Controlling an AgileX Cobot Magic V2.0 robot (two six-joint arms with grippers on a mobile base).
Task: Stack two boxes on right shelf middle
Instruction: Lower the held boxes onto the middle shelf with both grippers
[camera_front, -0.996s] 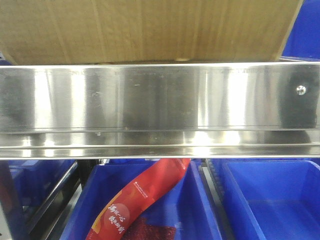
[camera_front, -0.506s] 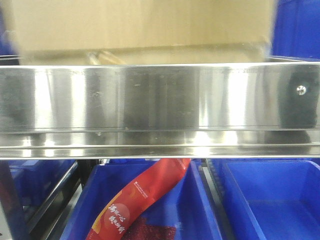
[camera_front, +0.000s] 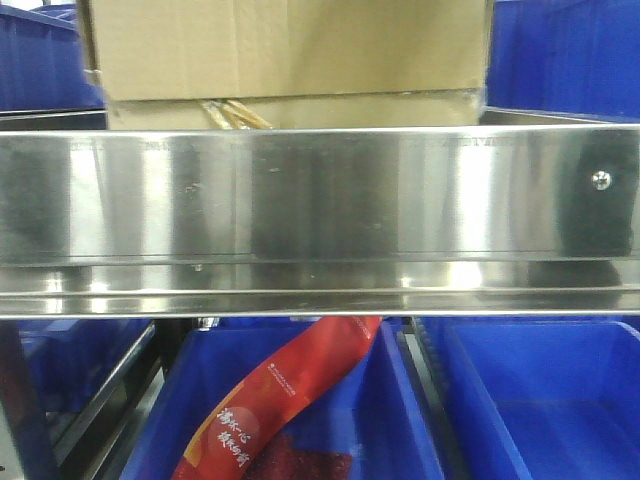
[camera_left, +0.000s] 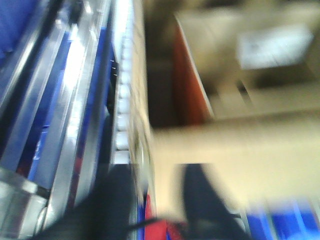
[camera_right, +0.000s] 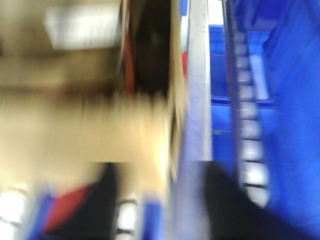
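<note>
Two boxes: the upper box (camera_front: 285, 45) sits on the lower box (camera_front: 300, 110), both on the shelf (camera_front: 320, 195), centred just behind its front rail.
Lower box detail: only a thin strip shows above the rail, with yellowish tape strips (camera_front: 235, 114) hanging loose at its front.
Handling: plain corrugated card, probably light and fairly stiff, though the walls would dent under a hard squeeze; the smooth faces may slip.
Where to hold: flat on opposite side walls, low down, one arm per side; avoid the loose tape.
Left gripper: dark shapes low in the left wrist view are too blurred; I cannot tell how far it is open or whether it holds anything.
Right gripper: the same in the right wrist view, cannot tell.
Count, bins: two blue bins (camera_front: 540, 400) below the shelf, more blue behind at far left and right.
Count, other: one red packet (camera_front: 285, 395) in the left bin; one screw head (camera_front: 601, 179) at the rail's right.
</note>
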